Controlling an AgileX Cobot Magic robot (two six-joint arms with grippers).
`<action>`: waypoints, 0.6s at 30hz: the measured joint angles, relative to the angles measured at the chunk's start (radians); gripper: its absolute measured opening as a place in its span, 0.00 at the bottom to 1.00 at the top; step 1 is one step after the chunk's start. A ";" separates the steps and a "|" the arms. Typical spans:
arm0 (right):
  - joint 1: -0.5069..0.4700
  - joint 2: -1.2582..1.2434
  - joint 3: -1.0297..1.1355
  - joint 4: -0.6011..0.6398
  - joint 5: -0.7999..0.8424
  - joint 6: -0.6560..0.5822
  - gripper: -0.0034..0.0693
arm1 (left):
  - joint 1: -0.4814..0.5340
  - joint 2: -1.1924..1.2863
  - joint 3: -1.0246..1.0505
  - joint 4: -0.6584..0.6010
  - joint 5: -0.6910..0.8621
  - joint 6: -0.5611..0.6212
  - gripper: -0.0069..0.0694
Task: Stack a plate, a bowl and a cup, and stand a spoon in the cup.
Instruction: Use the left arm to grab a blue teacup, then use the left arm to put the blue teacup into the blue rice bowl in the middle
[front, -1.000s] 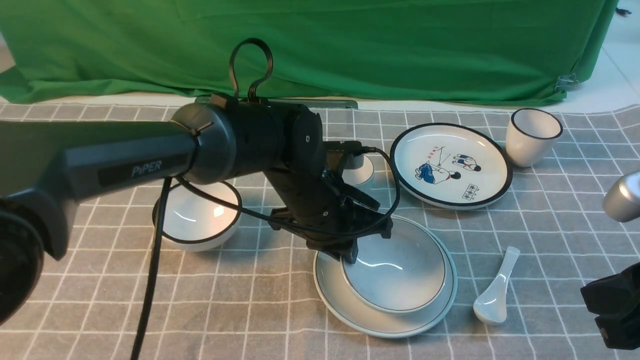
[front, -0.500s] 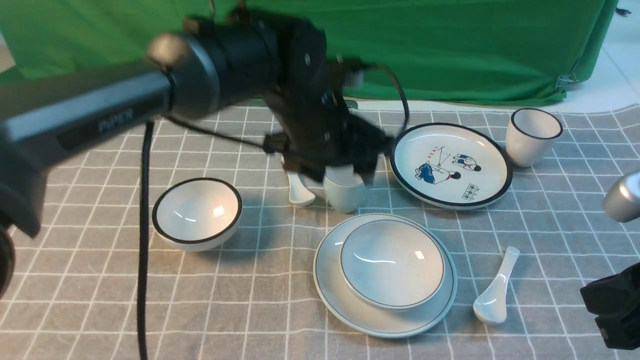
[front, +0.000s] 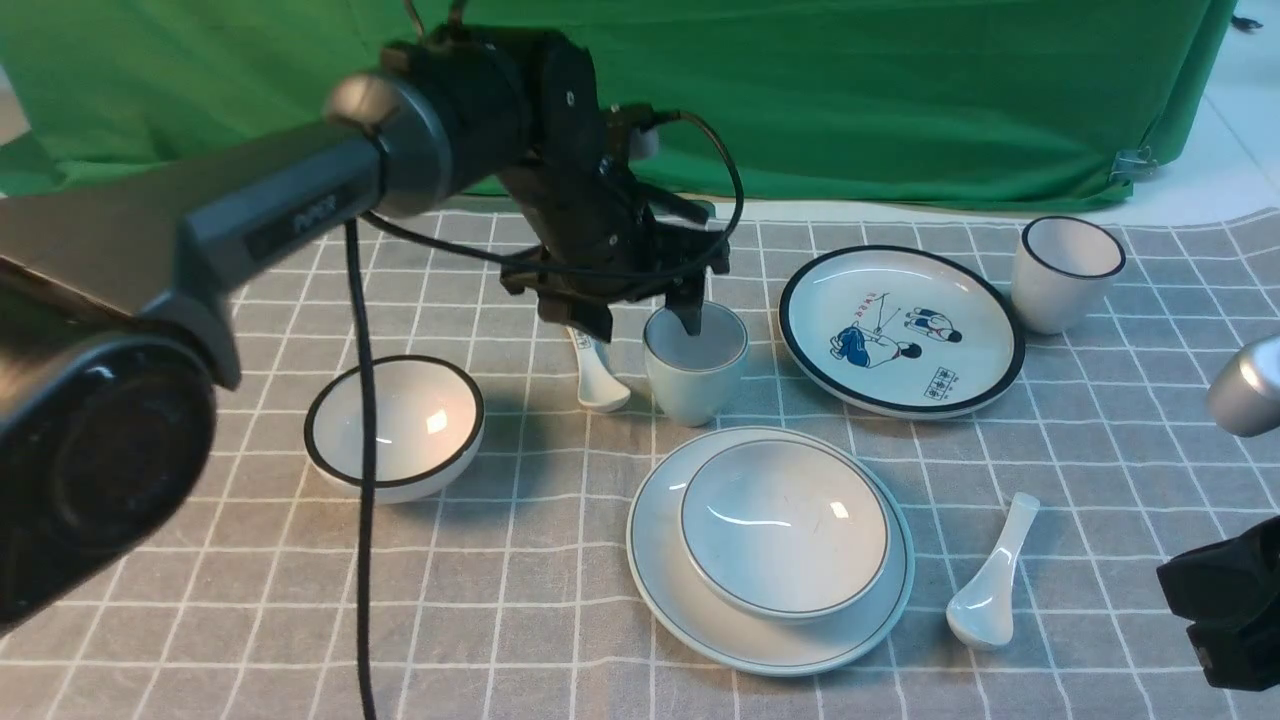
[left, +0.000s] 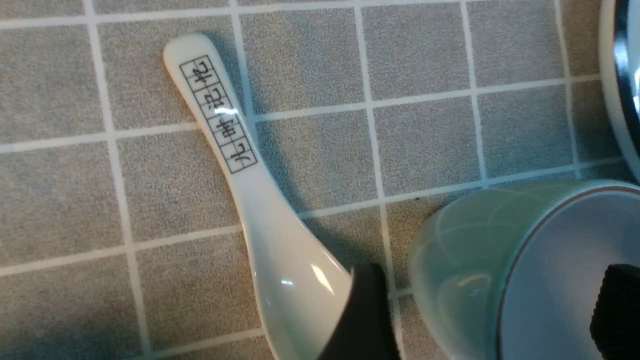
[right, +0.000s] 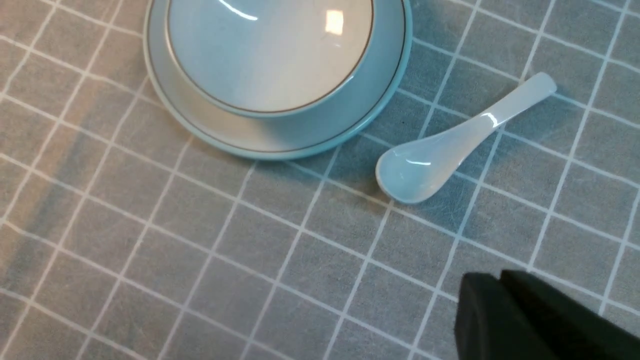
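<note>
Nearest, right gripper (right: 495, 285) is hanging empty, jaws pressed together, near the spoon (front: 990, 580), which is lying just beside the plate (front: 660, 590). The bowl (front: 785, 525) is sitting in the plate. Farther back, left gripper (front: 645, 322) is straddling the rim of the cup (front: 690, 385), jaws apart, one finger inside and the other outside by the marked spoon (left: 240, 165).

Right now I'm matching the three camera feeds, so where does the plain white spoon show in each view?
Front view: the spoon lies on the cloth, its scoop end close to the plate.
Left wrist view: not in it; that is the printed-handle spoon.
Right wrist view: the spoon lies beside the plate.
Shared landmark: the plate with the bowl on it, in front and right wrist views.
</note>
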 joint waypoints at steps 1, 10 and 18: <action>0.000 0.000 0.000 0.000 -0.001 0.000 0.14 | 0.000 0.008 -0.001 -0.001 -0.007 0.003 0.80; 0.000 0.000 0.000 0.000 -0.007 0.000 0.14 | 0.000 0.015 -0.001 0.001 -0.044 0.078 0.21; 0.000 0.000 0.000 0.000 -0.010 0.000 0.14 | -0.009 -0.174 -0.002 -0.006 0.007 0.131 0.13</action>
